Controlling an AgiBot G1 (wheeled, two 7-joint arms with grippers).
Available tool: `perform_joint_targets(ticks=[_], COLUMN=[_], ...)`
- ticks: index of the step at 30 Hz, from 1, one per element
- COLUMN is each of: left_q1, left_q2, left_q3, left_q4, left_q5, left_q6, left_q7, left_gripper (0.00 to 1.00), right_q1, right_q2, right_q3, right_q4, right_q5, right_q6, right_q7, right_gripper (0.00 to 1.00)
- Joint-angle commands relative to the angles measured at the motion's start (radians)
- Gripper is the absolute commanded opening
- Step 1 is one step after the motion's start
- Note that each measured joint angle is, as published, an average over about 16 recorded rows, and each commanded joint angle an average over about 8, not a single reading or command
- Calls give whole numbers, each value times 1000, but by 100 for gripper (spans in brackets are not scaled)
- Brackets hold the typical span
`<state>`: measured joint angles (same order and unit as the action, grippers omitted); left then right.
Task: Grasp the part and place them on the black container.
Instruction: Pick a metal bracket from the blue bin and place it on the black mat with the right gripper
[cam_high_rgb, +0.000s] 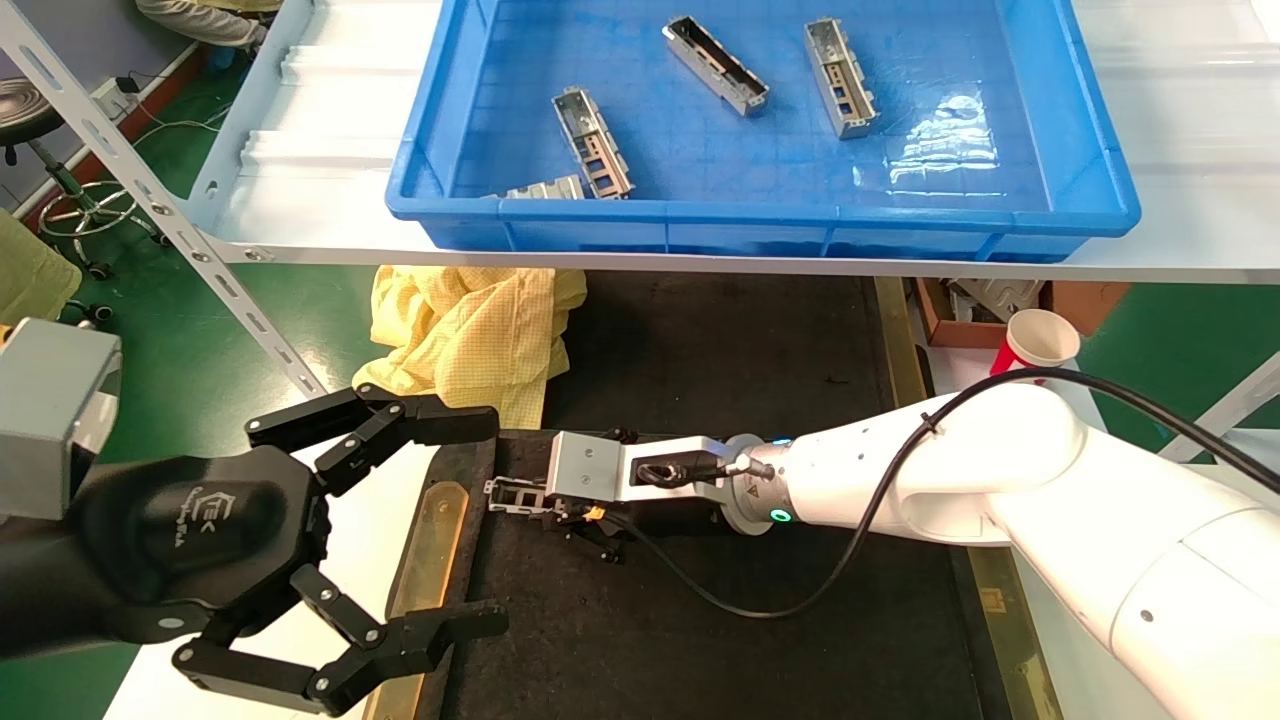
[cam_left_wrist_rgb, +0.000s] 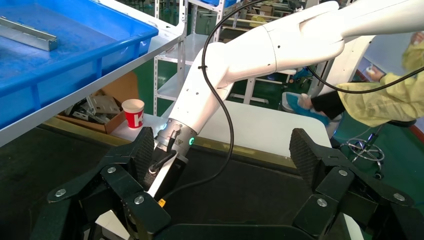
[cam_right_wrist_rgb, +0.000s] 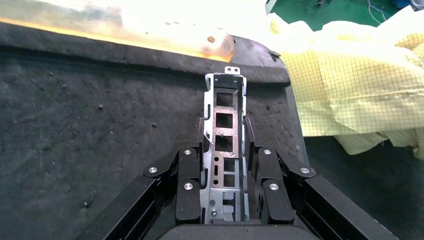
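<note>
My right gripper (cam_high_rgb: 545, 505) is shut on a silver-grey part (cam_high_rgb: 512, 495), which sticks out past its fingers toward the left. In the right wrist view the part (cam_right_wrist_rgb: 225, 95) lies lengthwise between the closed fingers (cam_right_wrist_rgb: 189, 170), low over the black container (cam_right_wrist_rgb: 100, 130) near its brass-edged corner. Whether it touches the felt I cannot tell. The black container (cam_high_rgb: 700, 640) spreads below the right arm. My left gripper (cam_high_rgb: 497, 522) hovers open at the tray's left edge, its wide-spread pads (cam_left_wrist_rgb: 145, 147) empty. Several more parts (cam_high_rgb: 592, 142) lie in the blue bin.
The blue bin (cam_high_rgb: 760, 225) sits on a white shelf (cam_high_rgb: 300, 200) above the tray's far end. A yellow cloth (cam_high_rgb: 470, 335) is bunched by the tray's far left corner. A red paper cup (cam_high_rgb: 1035, 345) stands at the right. A brass strip (cam_high_rgb: 430, 550) lines the left edge.
</note>
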<state>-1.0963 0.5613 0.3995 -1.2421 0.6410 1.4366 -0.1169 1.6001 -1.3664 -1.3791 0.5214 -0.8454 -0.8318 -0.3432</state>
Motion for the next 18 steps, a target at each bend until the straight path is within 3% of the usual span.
perform_joint_targets(ticks=[1,6,8,15,16,18], left_q1=[0,0,0,0,0,0], left_q2=[0,0,0,0,0,0], left_q3=[0,0,0,0,0,0], left_q4=[0,0,0,0,0,0], left_q5=[0,0,0,0,0,0], left_q6=[0,0,0,0,0,0], left_q7=[0,0,0,0,0,0], left_gripper=[100,100,100,100,100,100], right_q1=[0,-1,-1,-2,-2,0], right_q2=[0,0,-1,-1,-1,-1], right_q3=[-8,-22,-28,-49,-52,-58], right_q4=[8,18,22,36,38,40], right_q5=[4,17,22,34,35,37], right_q6=[5,16,22,36,38,42], right_q7=[5,13,15,16,16,16], right_gripper=[0,0,7,93,100,100])
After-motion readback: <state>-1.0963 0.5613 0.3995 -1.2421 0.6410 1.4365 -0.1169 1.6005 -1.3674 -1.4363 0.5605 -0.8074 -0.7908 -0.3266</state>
